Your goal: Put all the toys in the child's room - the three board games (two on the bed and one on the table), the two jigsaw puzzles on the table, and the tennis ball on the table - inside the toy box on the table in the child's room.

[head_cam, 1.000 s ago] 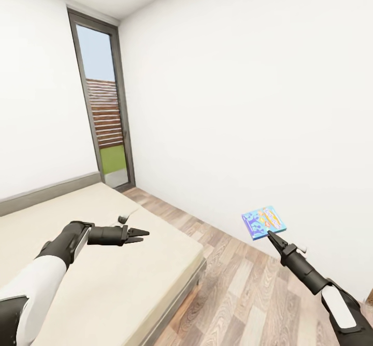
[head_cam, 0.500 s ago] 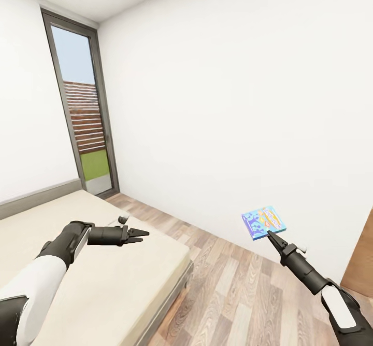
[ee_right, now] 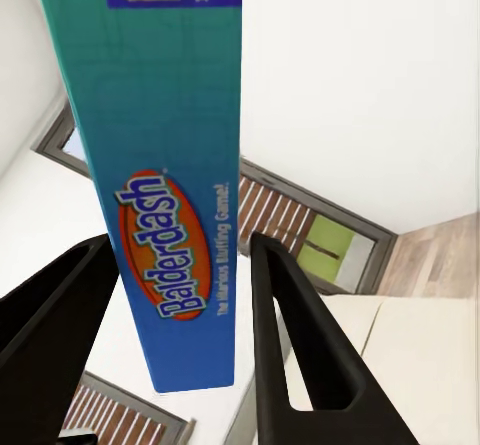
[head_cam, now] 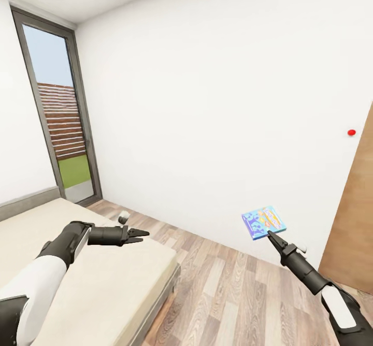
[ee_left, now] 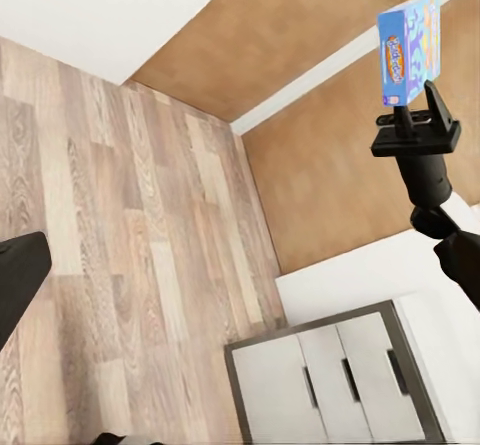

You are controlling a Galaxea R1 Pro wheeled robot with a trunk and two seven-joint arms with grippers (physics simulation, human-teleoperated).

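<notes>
**Blue board game held aloft in right claw, robot beside the bed**

In the head view we see the right claw [head_cam: 269, 234] at lower right of the frame, clenched on the small blue board game [head_cam: 263, 222]. Its tip grips the box's lower edge, and the box sits tilted above the wood-plank floor [head_cam: 233, 294], in front of the white wall [head_cam: 217, 102]. In the right wrist view the board game [ee_right: 165, 185] stands edge-on between the 2 dark fingers [ee_right: 295, 335]; "Balderdash" is printed on its teal side. The left wrist view catches the same box [ee_left: 408, 47] at upper right of the frame, pinched by the right claw [ee_left: 413, 110].

The left claw [head_cam: 139, 233] is at lower left of the head view, over the beige bed [head_cam: 103, 284], carrying nothing. Its fingertips are parted, the claw open.

The bed fills the lower left, w/ its dark grey frame [head_cam: 160, 294] along the edge. A tall dark-framed window [head_cam: 57, 112] is at upper left. A brown wood door [head_cam: 352, 221] is at the right edge, w/ a small red dot [head_cam: 352, 133] on the wall just beside it. The left wrist view also has a dark-framed white cabinet [ee_left: 330, 385] at the bottom of the frame.
</notes>
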